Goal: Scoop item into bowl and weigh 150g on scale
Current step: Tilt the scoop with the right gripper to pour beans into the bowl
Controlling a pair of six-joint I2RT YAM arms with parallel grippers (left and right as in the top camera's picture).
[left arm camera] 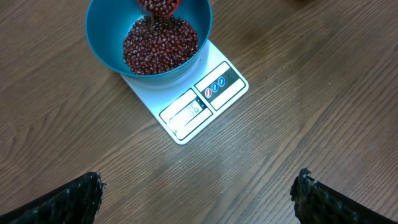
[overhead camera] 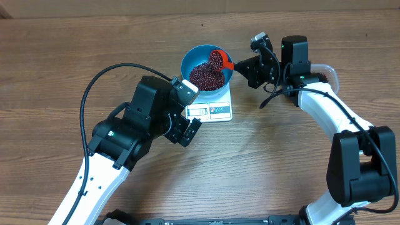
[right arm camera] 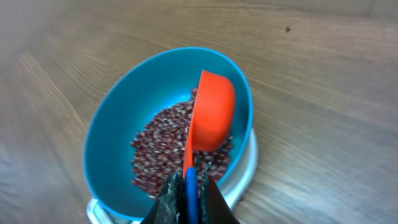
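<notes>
The beans (left arm camera: 160,46) lie as a loose maroon heap covering the bottom of the blue bowl (overhead camera: 186,62), well below its rim, and the bowl sits on the far end of the white scale (left arm camera: 199,102), leaving the display and button strip uncovered at the near edge. The display is lit, but its digits are too blurred to read. Over the bowl's far-right side hangs an orange scoop (right arm camera: 211,118), turned steeply on its side with its mouth toward the heap — the left wrist view shows beans in it, a few trailing down onto the pile. Its blue handle runs back into the right gripper (right arm camera: 186,186), whose fingers are pinched tight on that handle from both sides. The left gripper (left arm camera: 199,199) hovers above the wooden table (overhead camera: 62,62) just in front of the scale, its fingers spread wide with nothing between them. Behind the right arm the rim of a clear plastic tub (overhead camera: 328,72) shows — what it contains cannot be made out.
</notes>
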